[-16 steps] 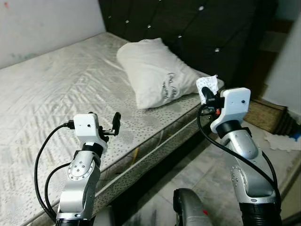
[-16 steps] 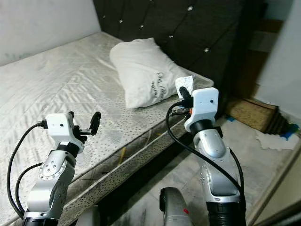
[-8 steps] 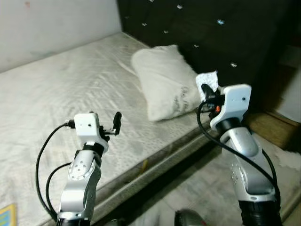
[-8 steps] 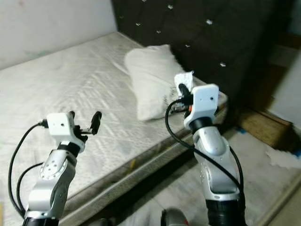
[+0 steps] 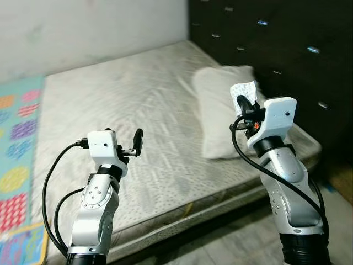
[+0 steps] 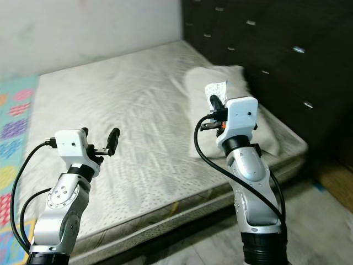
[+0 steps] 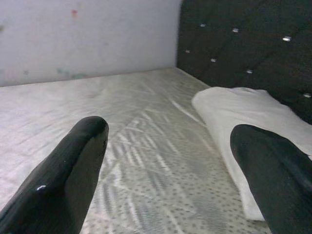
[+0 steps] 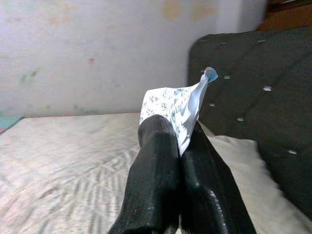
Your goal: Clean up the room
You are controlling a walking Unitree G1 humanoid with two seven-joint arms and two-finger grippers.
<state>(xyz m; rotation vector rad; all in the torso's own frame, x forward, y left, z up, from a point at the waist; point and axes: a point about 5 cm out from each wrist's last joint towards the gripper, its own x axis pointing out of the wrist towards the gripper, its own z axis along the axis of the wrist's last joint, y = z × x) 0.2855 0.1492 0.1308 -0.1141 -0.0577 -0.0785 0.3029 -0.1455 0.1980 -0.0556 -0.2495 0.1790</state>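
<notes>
Right gripper (image 5: 241, 106) clamped on printed wrapper (image 5: 243, 91), held high over pillow (image 5: 220, 118) on bed (image 5: 127, 110). Left gripper (image 5: 132, 144) spread wide, nothing in it.

Risk: grip only on wrapper's lower end; thin sheet could slip free while robot walks, drop onto bed.

Wrapper stands upright, long axis vertical, free corner up toward headboard (image 5: 276, 44).

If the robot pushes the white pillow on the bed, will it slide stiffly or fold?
The pillow looks soft and slumped against the headboard, so a push would probably dent or fold it. It seems light for its size. The textured mattress may grip it, so it would likely bunch up before it slides.
</notes>
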